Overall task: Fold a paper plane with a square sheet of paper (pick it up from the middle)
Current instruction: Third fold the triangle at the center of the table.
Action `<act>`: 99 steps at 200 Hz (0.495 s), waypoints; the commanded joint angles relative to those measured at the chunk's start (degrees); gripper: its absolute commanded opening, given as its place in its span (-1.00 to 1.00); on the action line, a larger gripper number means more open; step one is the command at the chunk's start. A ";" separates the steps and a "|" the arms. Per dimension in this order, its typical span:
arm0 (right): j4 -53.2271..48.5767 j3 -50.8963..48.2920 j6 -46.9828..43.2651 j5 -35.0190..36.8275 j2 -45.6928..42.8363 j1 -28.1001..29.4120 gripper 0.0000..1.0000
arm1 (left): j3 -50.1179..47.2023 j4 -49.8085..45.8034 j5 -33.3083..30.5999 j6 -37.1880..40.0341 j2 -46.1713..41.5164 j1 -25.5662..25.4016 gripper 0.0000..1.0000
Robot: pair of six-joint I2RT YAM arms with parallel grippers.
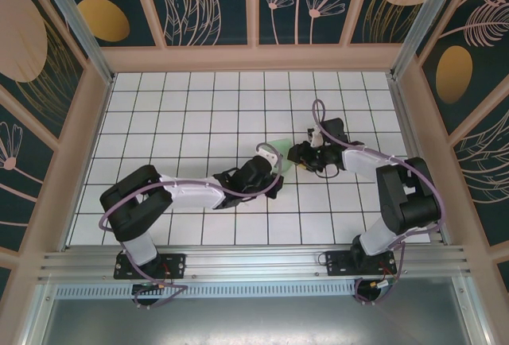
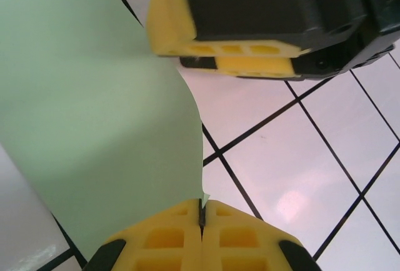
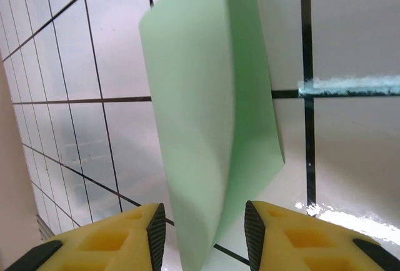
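Left gripper: the two yellow fingers are clenched flush against each other. One corner of the thin pale mint-green square sheet of paper is nipped in the seam between them. From that corner the sheet rises up and to the left of the jaws in a bow. The frame edges cut it off, so its full outline cannot be made out.

Right gripper: the yellow fingers stand apart, released. The sheet passes through the gap between them and curves away from the jaws. Whether either pad touches the paper cannot be determined. The end of the sheet nearest the jaws is cut off at the bottom of the frame.

The two grippers sit close together, tip facing tip, above the white table with black grid lines. In the top view the grippers hide most of the sheet, and a small pale patch shows just beyond the left jaws.
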 commanded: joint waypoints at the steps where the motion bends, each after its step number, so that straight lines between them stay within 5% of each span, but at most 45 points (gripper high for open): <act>1: -2.07 2.19 -3.31 0.79 -2.10 -0.20 -0.15 | -1.20 3.58 4.26 -1.07 -1.09 1.98 -1.00; 40: -1.19 5.08 -4.39 -0.46 -1.25 -0.05 -0.38 | -1.03 3.29 7.21 -0.46 -0.98 3.86 -1.00; 99: -6.28 17.99 -10.35 0.17 12.01 1.33 -0.70 | -0.07 1.75 7.79 0.60 -0.41 4.63 -1.00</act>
